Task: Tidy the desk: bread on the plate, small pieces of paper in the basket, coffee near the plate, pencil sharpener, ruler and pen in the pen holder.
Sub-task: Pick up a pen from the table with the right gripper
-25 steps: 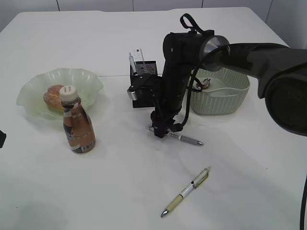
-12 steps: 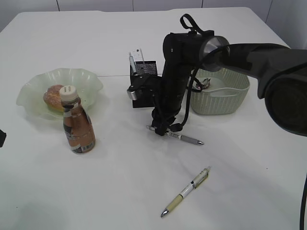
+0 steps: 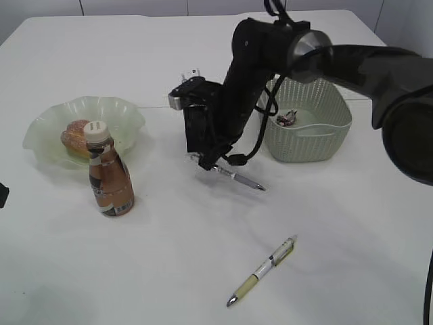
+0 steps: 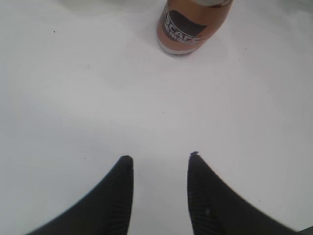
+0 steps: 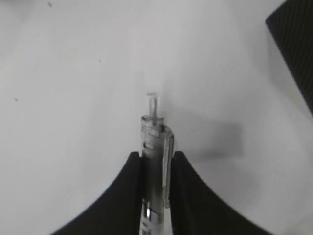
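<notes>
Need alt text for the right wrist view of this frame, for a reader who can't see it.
The right gripper is shut on a clear grey pen, its clicker end pointing away from the camera over the white table. A dark corner of the pen holder shows at upper right.

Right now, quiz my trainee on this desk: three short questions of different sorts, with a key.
1. True or false: the right gripper is shut on a grey pen.
2. What lies in the basket: A) bread, B) a crumpled paper piece, C) a ruler?
3. Fill in: the coffee bottle stands on the table just in front of the ____ that holds the bread.

Key: 1 true; 2 B; 3 plate.
</notes>
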